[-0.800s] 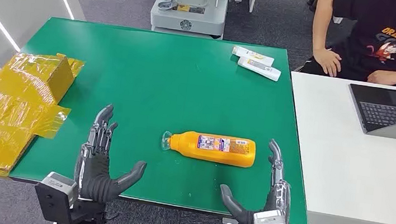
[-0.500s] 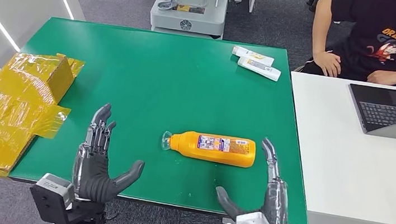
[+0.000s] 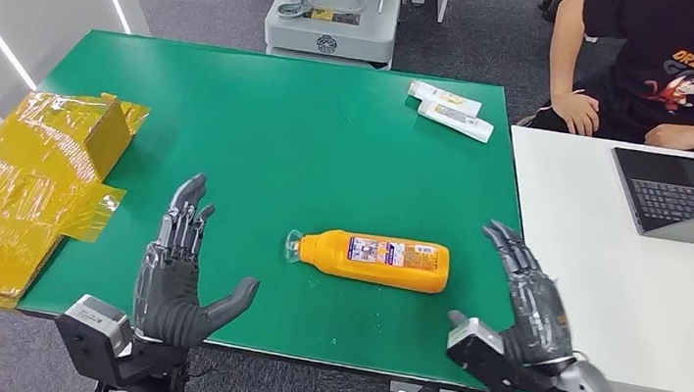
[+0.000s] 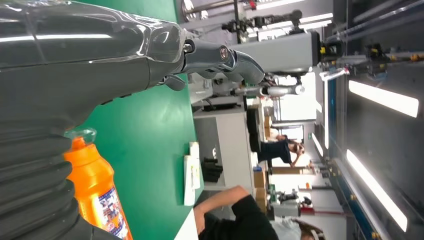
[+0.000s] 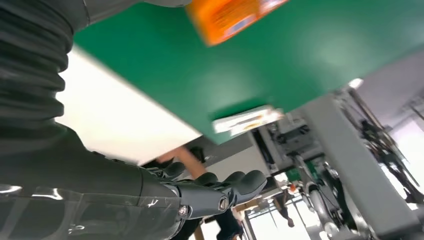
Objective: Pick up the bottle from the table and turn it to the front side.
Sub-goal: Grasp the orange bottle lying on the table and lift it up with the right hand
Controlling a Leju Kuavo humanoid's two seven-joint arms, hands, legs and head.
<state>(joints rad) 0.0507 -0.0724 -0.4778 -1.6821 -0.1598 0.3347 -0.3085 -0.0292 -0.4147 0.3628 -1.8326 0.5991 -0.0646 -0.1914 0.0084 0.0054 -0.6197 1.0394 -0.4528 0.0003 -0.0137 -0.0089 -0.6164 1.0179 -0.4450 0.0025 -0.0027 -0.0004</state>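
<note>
Bottle (image 3: 375, 260) lies on its side on table (image 3: 329, 145), cap left. Right hand (image 3: 530, 301) wide, empty, near its base; left hand (image 3: 179, 271) wide too. Grip mid-body, squarely

Dark grey left hand (image 3: 178, 280) and right hand (image 3: 533, 301), ribbed covers, silver wrists.

My right wrist view blurs the bottle (image 5: 232, 15), cut by the edge. Its label print (image 3: 394, 253) is unreadable to me.
</note>
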